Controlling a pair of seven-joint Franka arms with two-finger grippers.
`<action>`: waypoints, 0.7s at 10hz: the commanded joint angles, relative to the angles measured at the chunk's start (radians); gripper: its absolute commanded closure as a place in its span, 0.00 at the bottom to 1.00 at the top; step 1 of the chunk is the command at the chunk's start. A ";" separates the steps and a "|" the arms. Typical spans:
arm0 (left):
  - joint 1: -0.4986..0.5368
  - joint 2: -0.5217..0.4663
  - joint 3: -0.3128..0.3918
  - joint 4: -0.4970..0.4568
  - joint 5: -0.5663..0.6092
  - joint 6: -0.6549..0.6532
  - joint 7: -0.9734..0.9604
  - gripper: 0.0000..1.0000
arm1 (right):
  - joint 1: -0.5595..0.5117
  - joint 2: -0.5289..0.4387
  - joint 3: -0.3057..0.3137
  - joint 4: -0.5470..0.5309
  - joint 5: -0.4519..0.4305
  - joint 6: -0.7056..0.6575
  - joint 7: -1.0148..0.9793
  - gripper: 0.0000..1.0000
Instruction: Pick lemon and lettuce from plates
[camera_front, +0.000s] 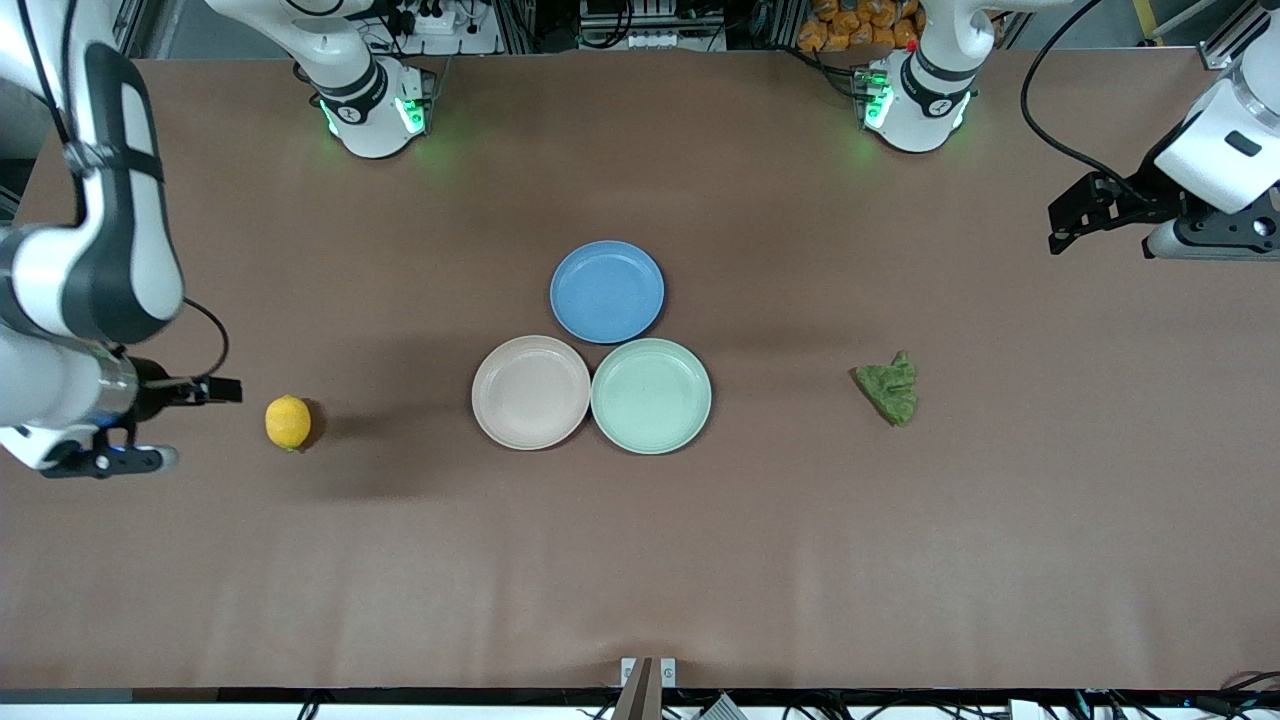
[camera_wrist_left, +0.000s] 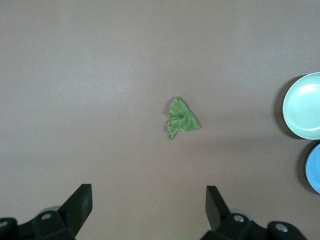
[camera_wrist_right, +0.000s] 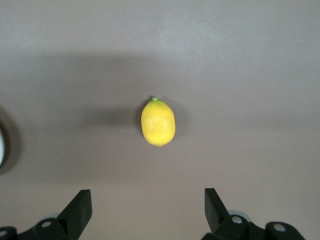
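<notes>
Nearest the front camera among the task's things lie the lemon (camera_front: 288, 422) and the 2 lower plates. That lemon, a smooth oval yellow fruit with a tiny green tip, rests on the bare brown tabletop (camera_front: 640, 560) toward the right arm's end, well apart from any plate. Beige-pink plate (camera_front: 530, 392) and mint-green plate (camera_front: 651, 396) sit side by side at the tabletop's middle, rims touching or nearly so; both are round, shallow and matte, and nothing lies in either. A blue plate (camera_front: 607, 291) of the same shape sits just farther from the camera, between them, also holding nothing. A wrinkly, roughly triangular olive-green lettuce (camera_front: 889, 389) piece lies on the tabletop toward the left arm's end, well apart from the plates.

Right claw (camera_wrist_right: 147, 212) hangs over the tabletop beside the lemon, its 2 black fingers spread wide with nothing between them; in the front view both fingers show past the arm's white body. Left claw (camera_wrist_left: 150, 210) is up over the tabletop's edge at the left arm's end, fingers likewise spread and holding nothing; the front view cuts off part of that arm. Both wrist views show only the fingers' tips, and the left one catches just parts of the mint-green and blue plates.
</notes>
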 joint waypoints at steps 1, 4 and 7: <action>0.004 0.007 -0.015 0.037 -0.011 -0.036 0.018 0.00 | -0.004 -0.107 0.009 0.054 0.000 -0.159 0.022 0.00; 0.003 0.006 -0.015 0.037 -0.011 -0.049 0.018 0.00 | -0.009 -0.212 0.012 0.063 0.001 -0.248 0.020 0.00; 0.011 0.004 -0.013 0.036 -0.010 -0.050 0.020 0.00 | 0.000 -0.295 0.013 0.057 0.001 -0.300 0.022 0.00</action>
